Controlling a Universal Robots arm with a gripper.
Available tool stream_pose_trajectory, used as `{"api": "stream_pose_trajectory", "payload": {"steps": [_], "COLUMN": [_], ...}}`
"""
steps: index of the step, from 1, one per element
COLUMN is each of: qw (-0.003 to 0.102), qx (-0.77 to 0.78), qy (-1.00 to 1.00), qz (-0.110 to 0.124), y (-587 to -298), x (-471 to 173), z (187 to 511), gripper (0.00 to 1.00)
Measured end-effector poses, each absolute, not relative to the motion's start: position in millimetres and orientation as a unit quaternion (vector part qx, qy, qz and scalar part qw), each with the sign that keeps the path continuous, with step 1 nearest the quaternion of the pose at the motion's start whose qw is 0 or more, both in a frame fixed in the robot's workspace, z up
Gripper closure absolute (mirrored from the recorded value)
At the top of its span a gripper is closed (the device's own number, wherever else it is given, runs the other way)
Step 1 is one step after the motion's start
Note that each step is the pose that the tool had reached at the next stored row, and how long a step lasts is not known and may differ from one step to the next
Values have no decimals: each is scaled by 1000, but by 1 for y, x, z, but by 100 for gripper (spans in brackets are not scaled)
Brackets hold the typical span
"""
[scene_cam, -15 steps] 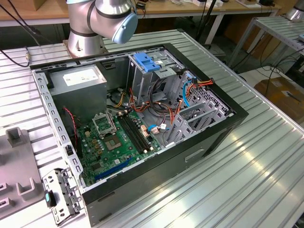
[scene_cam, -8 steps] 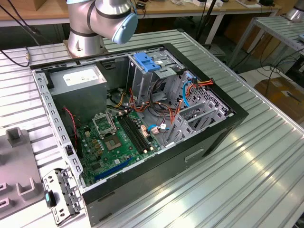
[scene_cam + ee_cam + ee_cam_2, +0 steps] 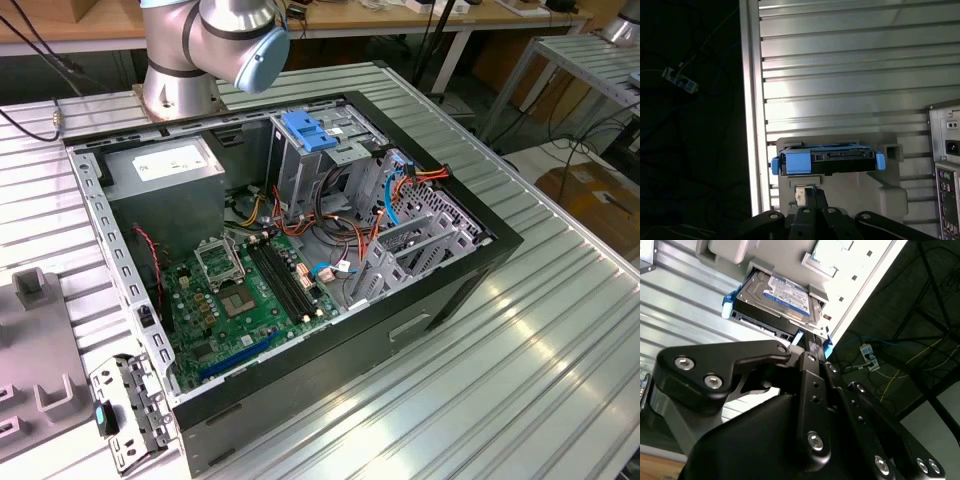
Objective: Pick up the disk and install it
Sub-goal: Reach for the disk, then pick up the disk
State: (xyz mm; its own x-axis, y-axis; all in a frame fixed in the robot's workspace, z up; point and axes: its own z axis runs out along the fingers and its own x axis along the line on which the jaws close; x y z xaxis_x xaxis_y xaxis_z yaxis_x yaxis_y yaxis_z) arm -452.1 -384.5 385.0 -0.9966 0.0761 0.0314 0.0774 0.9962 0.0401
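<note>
**Disk in its cradle, not yet picked**

Lower centre of the first wrist view, the fingers (image 3: 812,200) look pressed together, holding nothing, just short of the disk (image 3: 827,161). It lies mid-frame in a grey cradle (image 3: 855,192) on the ribbed worktop (image 3: 840,75) — apparently presented for an easy grasp.

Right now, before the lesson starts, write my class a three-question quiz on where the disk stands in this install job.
1. True or false: the disk already sits inside the computer case.
2. Its side rails are: A red, B blue, C yellow.
3. Short answer: what does the disk rest in?
Key: 1 false; 2 B; 3 a grey holder on the ribbed table.
</note>
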Motion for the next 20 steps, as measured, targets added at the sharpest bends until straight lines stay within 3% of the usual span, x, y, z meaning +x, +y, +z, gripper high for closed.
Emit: {"api": "stream_pose_trajectory", "payload": {"steps": [20], "qw": [15], "qx": [-30], "qy": [-999], "qz": [-21], "y": [-384], "x": [-452], "z": [385], "gripper": [89]}}
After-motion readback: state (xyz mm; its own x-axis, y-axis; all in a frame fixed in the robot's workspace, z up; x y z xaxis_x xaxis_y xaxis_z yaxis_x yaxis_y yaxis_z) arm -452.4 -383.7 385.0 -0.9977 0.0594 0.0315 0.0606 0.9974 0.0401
